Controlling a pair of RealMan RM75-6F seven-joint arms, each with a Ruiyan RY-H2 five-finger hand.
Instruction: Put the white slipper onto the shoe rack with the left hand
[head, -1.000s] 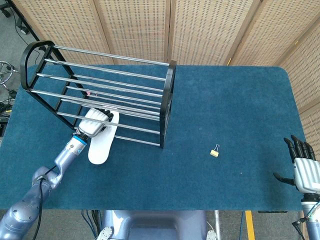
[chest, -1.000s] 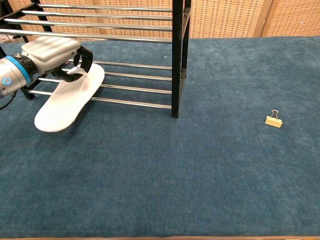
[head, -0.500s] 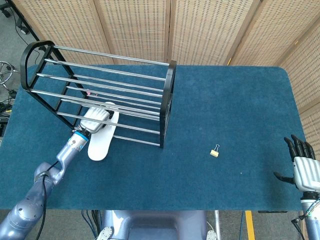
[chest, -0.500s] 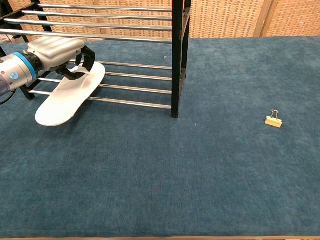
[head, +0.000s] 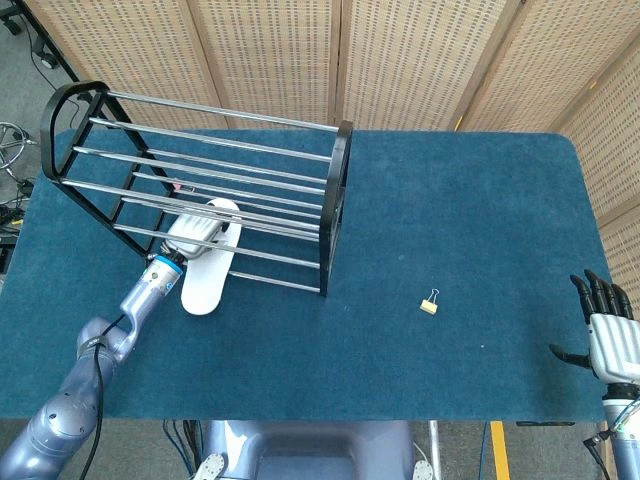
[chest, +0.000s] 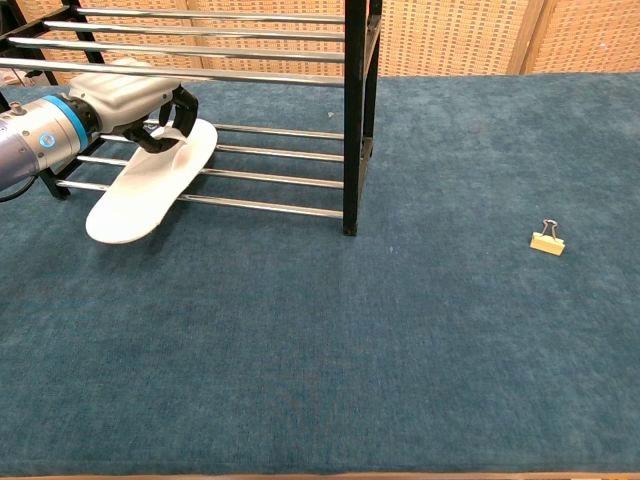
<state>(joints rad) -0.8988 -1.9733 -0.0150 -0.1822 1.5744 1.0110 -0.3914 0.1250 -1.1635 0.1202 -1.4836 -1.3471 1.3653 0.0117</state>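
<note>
The white slipper (head: 205, 276) (chest: 150, 187) lies tilted across the lowest front bars of the black and chrome shoe rack (head: 334, 200) (chest: 357, 120), toe inside the rack, heel out over the blue cloth. My left hand (head: 194, 233) (chest: 133, 96) grips the slipper's strap near the toe, fingers curled around it, reaching in under the upper bars. My right hand (head: 607, 335) hovers at the table's right front corner, fingers spread and holding nothing; only the head view shows it.
A small yellow binder clip (head: 429, 303) (chest: 546, 241) lies on the blue table cloth (head: 460, 220) right of the rack. Wicker screens stand behind the table. The rack's black end frame stands just right of the slipper.
My left hand has pushed the slipper further in under the rack's bars, toward the back and slightly right. The right hand has barely moved.
</note>
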